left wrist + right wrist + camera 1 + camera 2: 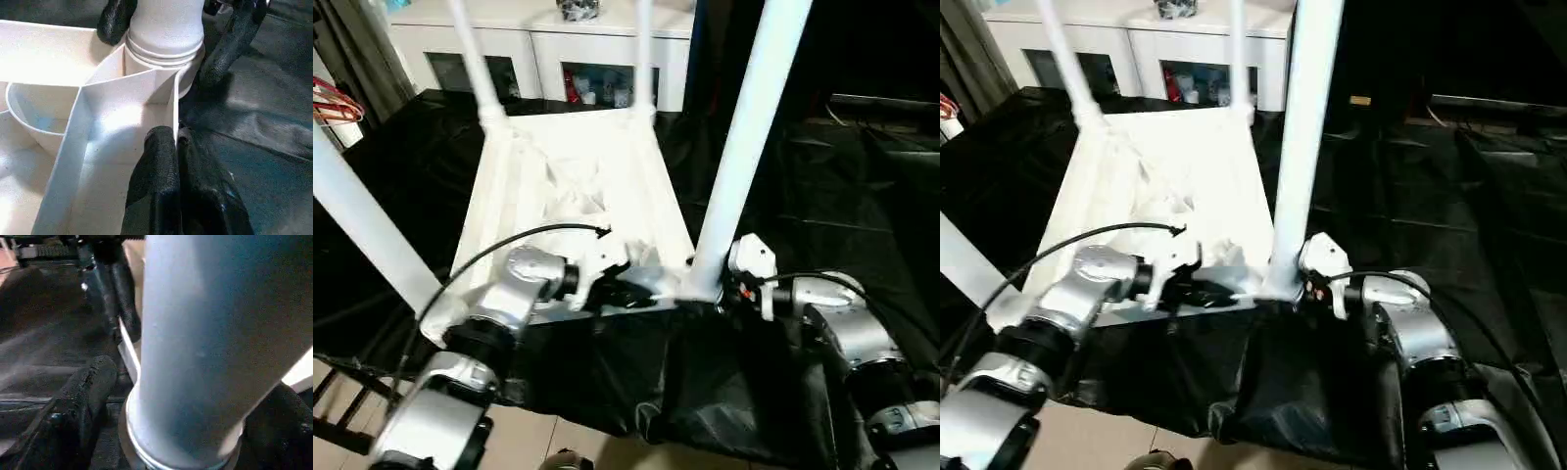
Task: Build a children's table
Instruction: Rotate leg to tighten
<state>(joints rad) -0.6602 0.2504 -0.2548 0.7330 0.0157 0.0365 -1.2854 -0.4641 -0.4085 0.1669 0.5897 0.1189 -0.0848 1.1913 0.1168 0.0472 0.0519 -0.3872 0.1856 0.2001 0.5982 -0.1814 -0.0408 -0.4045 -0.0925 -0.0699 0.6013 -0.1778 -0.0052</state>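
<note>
While the left gripper is pinching the tabletop rim tight, the right gripper is sitting wide open around the near-right leg.

white cabinet at back | black cloth | tiled floor

1. The near right leg of the upturned children's table runs off the top edge, its upper end unseen.
2. The near left leg is cut by the left edge.
3. Items behind the cabinet's glass doors are too small to identify.
4. The right gripper is hidden partly behind the leg's base.
</note>
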